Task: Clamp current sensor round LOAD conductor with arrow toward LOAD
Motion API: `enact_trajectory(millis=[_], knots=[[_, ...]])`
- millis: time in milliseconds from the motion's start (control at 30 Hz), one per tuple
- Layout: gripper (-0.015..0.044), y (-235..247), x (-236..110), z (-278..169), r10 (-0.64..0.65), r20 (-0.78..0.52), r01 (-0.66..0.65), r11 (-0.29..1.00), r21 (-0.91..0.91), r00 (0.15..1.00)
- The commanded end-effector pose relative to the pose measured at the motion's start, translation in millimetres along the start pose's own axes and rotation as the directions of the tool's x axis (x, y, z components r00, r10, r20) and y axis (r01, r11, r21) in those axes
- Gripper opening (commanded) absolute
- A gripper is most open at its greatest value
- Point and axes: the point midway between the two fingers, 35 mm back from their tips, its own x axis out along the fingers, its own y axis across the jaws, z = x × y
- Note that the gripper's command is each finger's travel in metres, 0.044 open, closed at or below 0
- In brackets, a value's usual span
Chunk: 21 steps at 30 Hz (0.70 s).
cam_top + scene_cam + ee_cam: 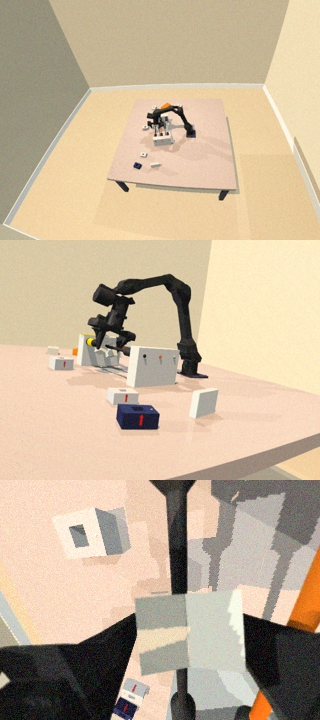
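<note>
In the wrist view my gripper [176, 614] is shut on the pale grey split-core sensor [212, 630]. The sensor sits round the black conductor [177, 545], and its two halves meet along a seam over it. An orange conductor [296, 625] runs alongside on the right. In the exterior view my gripper [110, 342] reaches down between the rig's two white end plates, the near one [152, 371] and the far one [83, 353]. The black conductor [116, 348] ends in a yellow band [89, 342] at the far plate. I cannot see the sensor's arrow. In the top view my gripper [155, 123] is over the rig [162, 140].
Loose blocks lie round the rig: two white ones with red arrows [61, 363] [122, 395], a dark blue one [137, 416] [137, 165], a plain white one [203, 402] [155, 164] and a white one with a hole [92, 532]. An orange piece [165, 105] lies at the back.
</note>
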Motion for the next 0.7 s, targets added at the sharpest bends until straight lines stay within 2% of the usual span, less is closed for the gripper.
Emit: enact_trajectory(millis=[0, 67, 600, 667], knots=[[0.0000, 1.0, -0.5, 1.0, 0.005, 0.004, -0.005, 1.000, 0.001, 1.000], [0.0000, 1.0, -0.5, 1.0, 0.005, 0.004, -0.005, 1.000, 0.001, 1.000], [0.0420, 0.0, -0.5, 0.3, 0.007, 0.001, -0.007, 1.000, 0.000, 1.000], [0.0440, -0.3, -5.0, 2.2, 0.061, 0.007, -0.061, 0.998, 0.003, 0.998]])
